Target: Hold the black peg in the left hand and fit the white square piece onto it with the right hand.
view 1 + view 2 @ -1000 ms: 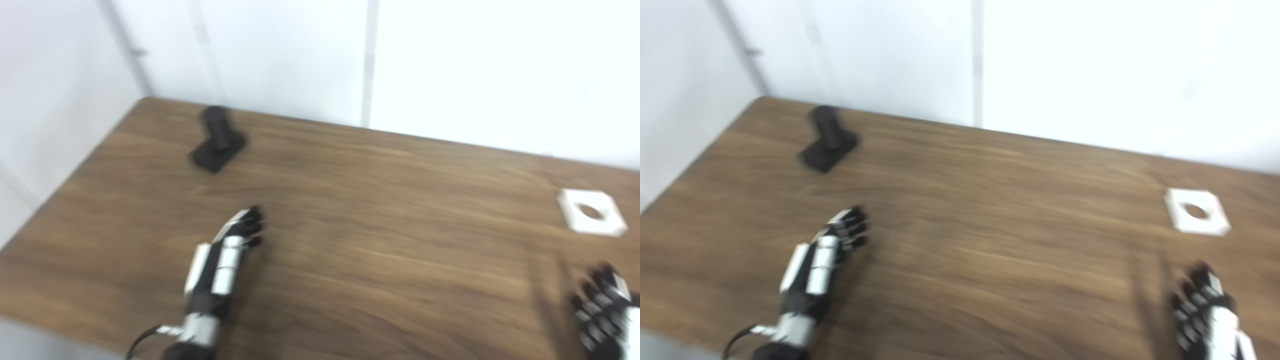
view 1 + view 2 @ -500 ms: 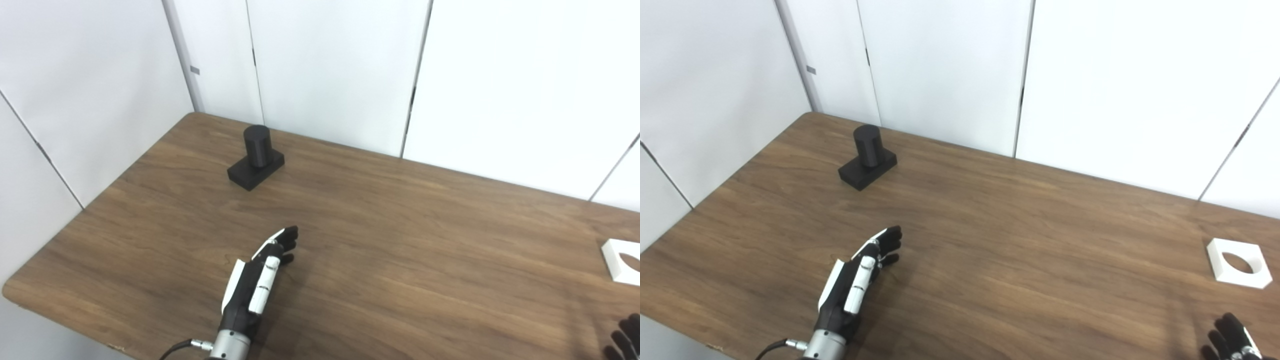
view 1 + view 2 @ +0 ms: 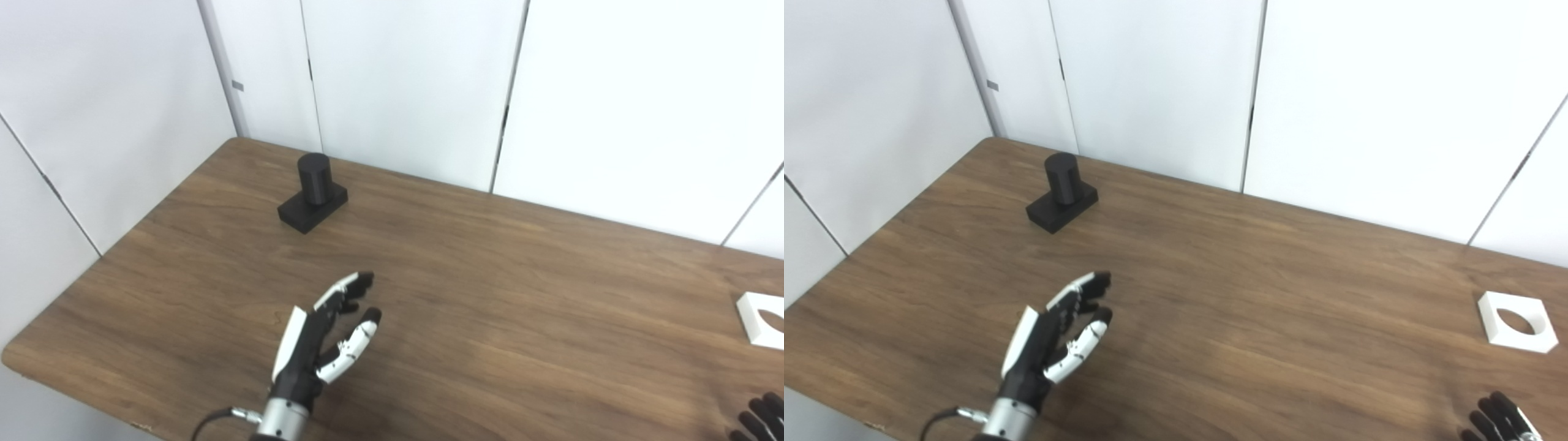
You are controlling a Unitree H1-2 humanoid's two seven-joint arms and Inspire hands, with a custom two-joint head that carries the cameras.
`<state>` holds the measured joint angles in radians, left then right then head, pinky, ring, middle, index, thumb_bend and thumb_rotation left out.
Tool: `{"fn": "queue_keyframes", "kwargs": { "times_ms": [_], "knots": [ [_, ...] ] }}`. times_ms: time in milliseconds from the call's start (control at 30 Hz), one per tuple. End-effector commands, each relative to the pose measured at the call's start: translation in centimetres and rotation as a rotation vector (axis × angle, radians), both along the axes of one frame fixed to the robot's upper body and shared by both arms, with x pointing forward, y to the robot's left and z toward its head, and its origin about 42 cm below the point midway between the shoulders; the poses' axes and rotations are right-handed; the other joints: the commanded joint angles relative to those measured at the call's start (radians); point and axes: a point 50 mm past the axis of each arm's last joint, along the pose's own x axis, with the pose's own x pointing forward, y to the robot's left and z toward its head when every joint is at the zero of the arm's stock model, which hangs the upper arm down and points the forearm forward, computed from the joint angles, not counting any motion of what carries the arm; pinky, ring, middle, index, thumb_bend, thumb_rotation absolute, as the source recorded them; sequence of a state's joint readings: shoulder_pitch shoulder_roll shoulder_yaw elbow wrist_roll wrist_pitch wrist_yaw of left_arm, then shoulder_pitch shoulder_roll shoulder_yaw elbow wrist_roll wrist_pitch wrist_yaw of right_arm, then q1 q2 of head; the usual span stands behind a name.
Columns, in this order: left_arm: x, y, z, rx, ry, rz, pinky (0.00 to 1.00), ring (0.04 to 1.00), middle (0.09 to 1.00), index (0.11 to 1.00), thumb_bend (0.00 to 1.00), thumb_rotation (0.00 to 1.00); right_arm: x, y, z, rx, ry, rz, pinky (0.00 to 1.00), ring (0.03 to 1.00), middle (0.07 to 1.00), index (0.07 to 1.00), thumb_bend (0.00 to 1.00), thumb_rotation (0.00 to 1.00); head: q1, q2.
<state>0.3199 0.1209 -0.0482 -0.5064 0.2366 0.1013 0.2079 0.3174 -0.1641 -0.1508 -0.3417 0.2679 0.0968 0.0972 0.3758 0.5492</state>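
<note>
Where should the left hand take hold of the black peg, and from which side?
Grip the upright round post of the black peg, above its flat rectangular base. The left hand is open on the near side with bare table between, so come in from the near side, probably closing fingers and thumb around the post.

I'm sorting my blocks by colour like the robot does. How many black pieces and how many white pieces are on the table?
Black: 1, the black peg standing on its rectangular base near the far left corner.
White: 1, the white square piece with a round hole, lying flat at the right edge.
Total: 2 pieces on the table.
</note>
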Motion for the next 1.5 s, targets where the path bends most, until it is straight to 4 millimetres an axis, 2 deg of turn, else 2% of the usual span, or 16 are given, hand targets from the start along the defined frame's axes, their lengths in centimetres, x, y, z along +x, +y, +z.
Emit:
{"fn": "queue_keyframes", "kwargs": {
  "times_ms": [0, 33, 100, 167, 267, 400, 467, 533, 667, 900, 1033, 1167, 1300, 1467],
  "knots": [
    [1.0, 0.0, 2.1, 0.029, -0.066, 0.047, 0.76, 0.846, 0.854, 0.845, 0.5, 0.41, 0.0, -0.3, 0.8, -0.025, -0.047, 0.005, 0.84, 0.876, 0.869, 0.836, 0.7, 0.98, -0.001, 0.0],
    [1.6, 0.6, 2.9, 0.08, -0.083, 0.068, 0.75, 0.843, 0.852, 0.843, 0.51, 0.39, -0.1, -0.2, 0.7, -0.026, -0.05, 0.004, 0.84, 0.875, 0.868, 0.836, 0.71, 0.98, 0.0, -0.002],
    [2.6, 1.6, 3.9, 0.163, -0.105, 0.12, 0.75, 0.83, 0.848, 0.847, 0.59, 0.4, 0.0, -0.1, 0.7, -0.028, -0.054, 0.003, 0.83, 0.866, 0.86, 0.83, 0.72, 0.97, 0.001, -0.004],
    [3.6, 2.2, 4.7, 0.234, -0.122, 0.182, 0.78, 0.83, 0.829, 0.814, 0.69, 0.39, 0.0, -0.1, 0.6, -0.035, -0.057, 0.004, 0.81, 0.857, 0.854, 0.826, 0.73, 0.96, 0.001, -0.004],
    [5.3, 3.2, 5.6, 0.351, -0.138, 0.258, 0.8, 0.824, 0.813, 0.793, 0.75, 0.34, 0.0, -0.1, 0.6, -0.046, -0.057, 0.007, 0.79, 0.859, 0.854, 0.822, 0.76, 0.95, 0.001, -0.009],
    [7.6, 4.5, 6.5, 0.553, -0.094, 0.387, 0.68, 0.78, 0.792, 0.755, 0.8, 0.36, 0.1, 0.0, 0.4, -0.049, -0.058, 0.005, 0.8, 0.865, 0.854, 0.81, 0.79, 0.93, 0.002, -0.014],
    [8.6, 5.0, 6.8, 0.624, -0.066, 0.423, 0.66, 0.787, 0.798, 0.759, 0.8, 0.39, 0.2, 0.0, 0.4, -0.048, -0.057, 0.005, 0.83, 0.88, 0.866, 0.816, 0.82, 0.92, 0.002, -0.013],
    [9.5, 5.6, 7.0, 0.69, -0.024, 0.444, 0.69, 0.811, 0.814, 0.778, 0.79, 0.45, 0.2, 0.0, 0.3, -0.046, -0.058, 0.01, 0.84, 0.889, 0.875, 0.82, 0.82, 0.91, 0.003, -0.012],
    [11.4, 6.9, 7.7, 0.803, 0.055, 0.446, 0.9, 0.884, 0.863, 0.83, 0.81, 0.57, 0.4, 0.0, 0.2, -0.027, -0.067, 0.02, 0.86, 0.895, 0.885, 0.826, 0.81, 0.9, -0.004, -0.013],
    [14.7, 9.1, 6.9, 0.983, 0.194, 0.42, 0.93, 0.934, 0.913, 0.857, 0.9, 0.72, 0.4, 0.2, 0.0, -0.041, -0.074, 0.014, 0.81, 0.878, 0.87, 0.813, 0.81, 0.9, -0.013, -0.014],
    [15.8, 9.8, 6.8, 1.03, 0.224, 0.437, 0.99, 0.966, 0.946, 0.877, 0.93, 0.78, 0.4, 0.2, 0.1, -0.046, -0.073, 0.008, 0.79, 0.864, 0.86, 0.803, 0.82, 0.9, -0.011, -0.012],
    [16.7, 10.6, 6.7, 1.063, 0.258, 0.465, 1.0, 0.986, 0.968, 0.89, 0.95, 0.83, 0.4, 0.3, 0.0, -0.047, -0.078, 0.015, 0.78, 0.863, 0.859, 0.799, 0.84, 0.9, -0.014, -0.011],
    [17.5, 11.4, 6.1, 1.069, 0.292, 0.497, 1.0, 0.994, 0.969, 0.886, 0.95, 0.86, 0.5, 0.5, 0.0, -0.041, -0.08, 0.021, 0.78, 0.869, 0.865, 0.801, 0.86, 0.89, -0.018, -0.01],
    [18.4, 12.2, 5.2, 1.064, 0.323, 0.538, 1.0, 0.978, 0.958, 0.863, 0.95, 0.82, 0.4, 0.7, 0.1, -0.035, -0.08, 0.018, 0.77, 0.869, 0.867, 0.807, 0.87, 0.89, -0.022, -0.008]
  ]
}}
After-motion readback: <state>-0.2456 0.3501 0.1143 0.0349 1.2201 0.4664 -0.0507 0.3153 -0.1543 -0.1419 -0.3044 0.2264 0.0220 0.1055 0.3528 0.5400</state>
